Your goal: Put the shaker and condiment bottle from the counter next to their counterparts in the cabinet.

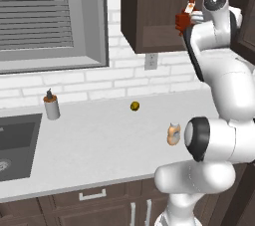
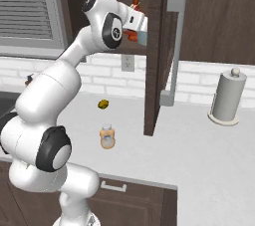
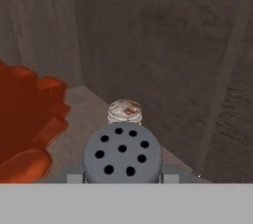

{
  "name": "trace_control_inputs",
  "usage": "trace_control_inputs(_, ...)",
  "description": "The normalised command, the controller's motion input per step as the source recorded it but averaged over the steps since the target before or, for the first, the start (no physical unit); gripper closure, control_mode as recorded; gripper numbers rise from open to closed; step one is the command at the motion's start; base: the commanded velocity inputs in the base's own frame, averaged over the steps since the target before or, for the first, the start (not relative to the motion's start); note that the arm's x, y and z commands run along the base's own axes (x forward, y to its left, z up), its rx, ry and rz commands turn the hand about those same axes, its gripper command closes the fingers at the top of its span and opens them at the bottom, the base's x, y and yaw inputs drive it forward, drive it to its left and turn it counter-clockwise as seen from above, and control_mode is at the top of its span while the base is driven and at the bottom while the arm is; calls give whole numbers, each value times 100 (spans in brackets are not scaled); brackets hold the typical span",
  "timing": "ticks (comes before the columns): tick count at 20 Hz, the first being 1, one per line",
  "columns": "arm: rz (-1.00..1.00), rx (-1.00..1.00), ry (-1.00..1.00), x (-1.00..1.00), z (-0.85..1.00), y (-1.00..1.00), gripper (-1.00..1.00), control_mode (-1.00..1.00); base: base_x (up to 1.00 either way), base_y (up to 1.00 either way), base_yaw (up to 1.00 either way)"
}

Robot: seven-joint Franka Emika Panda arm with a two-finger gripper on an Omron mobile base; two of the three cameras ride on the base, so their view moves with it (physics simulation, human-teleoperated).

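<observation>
My gripper (image 2: 143, 35) is raised inside the open dark brown cabinet (image 1: 149, 11), shut on the pale blue-grey shaker (image 2: 143, 39). Its dark grey holed cap (image 3: 122, 154) sits low in the hand view. Just behind it on the shelf stands the yellow-green shaker, of which I see the silver cap (image 3: 125, 111). The dark red bottle with the orange cap (image 2: 134, 7) stands close on the left (image 3: 24, 119). Down on the light counter (image 1: 99, 145), the squat orange-tan condiment bottle (image 1: 174, 134) (image 2: 107, 137) stands upright by the arm's base.
The open cabinet door (image 2: 154, 51) hangs right of the gripper. On the counter are a grey cylinder with an orange-and-black top (image 1: 51, 106), a small yellow-brown item (image 1: 135, 106), a paper towel holder (image 2: 227, 98) and a sink (image 1: 15, 145).
</observation>
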Motion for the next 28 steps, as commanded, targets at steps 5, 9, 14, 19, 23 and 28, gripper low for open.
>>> trace_control_inputs(5, 0, 0, 0, 11, -25, -5, 100, -100, 0, 0, 0)
trace_control_inputs(9, 0, 0, 0, 29, -18, -8, 100, -100, 0, 0, 0)
trace_control_inputs(14, 0, 0, 0, 31, -9, -9, 100, -100, 0, 0, 0)
trace_control_inputs(19, 0, 0, 0, 20, -6, -8, 100, -100, 0, 0, 0)
trace_control_inputs(23, 0, 0, 0, 5, -13, -9, -100, -100, 0, 0, 0)
trace_control_inputs(28, 0, 2, 0, 2, -5, -12, -100, -100, 0, 0, 0)
